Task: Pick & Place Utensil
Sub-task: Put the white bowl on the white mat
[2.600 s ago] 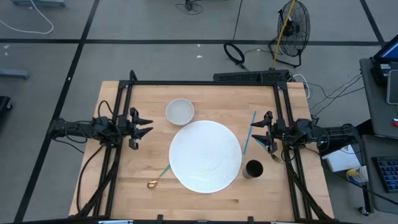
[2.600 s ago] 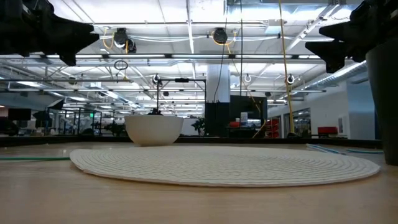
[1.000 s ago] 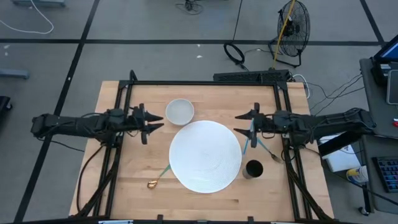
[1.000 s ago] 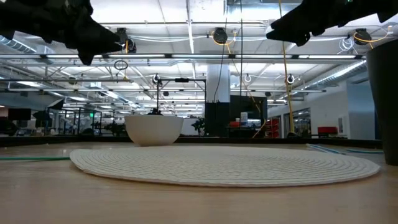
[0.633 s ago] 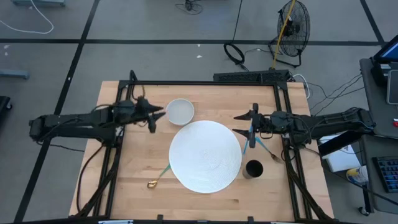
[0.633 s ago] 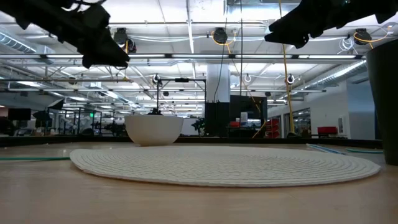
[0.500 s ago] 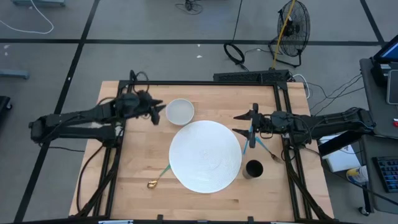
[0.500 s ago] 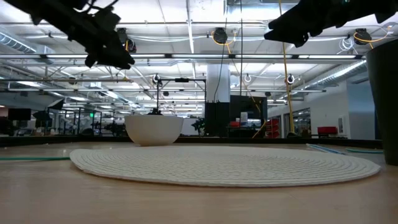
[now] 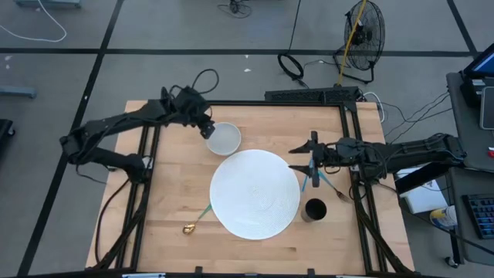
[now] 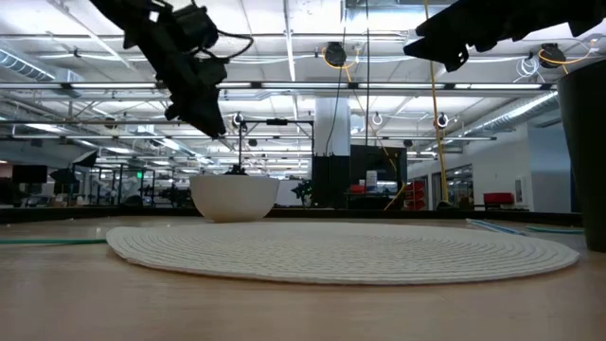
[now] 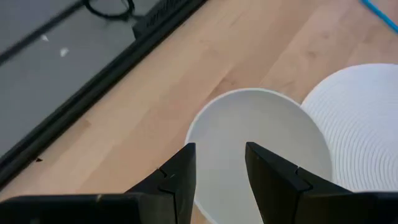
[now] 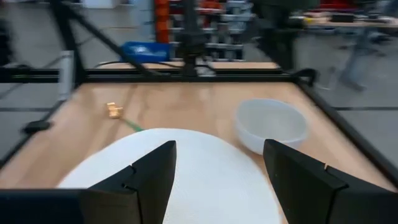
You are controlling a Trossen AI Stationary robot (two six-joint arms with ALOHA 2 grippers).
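High view: the left gripper point(image 9: 208, 132), fingers spread, is held over the small white round bowl's point(image 9: 224, 139) rim. The right gripper point(image 9: 297, 158), also spread, is poised above the round white woven placemat's point(image 9: 255, 193) edge.

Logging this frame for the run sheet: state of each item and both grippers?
white bowl: upright, empty, beside the mat.
round white mat: flat on table, nothing on it.
gold-headed utensil: lying on table at the mat's edge.
blue utensil: lying on table.
black cup: upright.
left gripper: open, over the bowl's rim.
right gripper: open, above the mat's edge.
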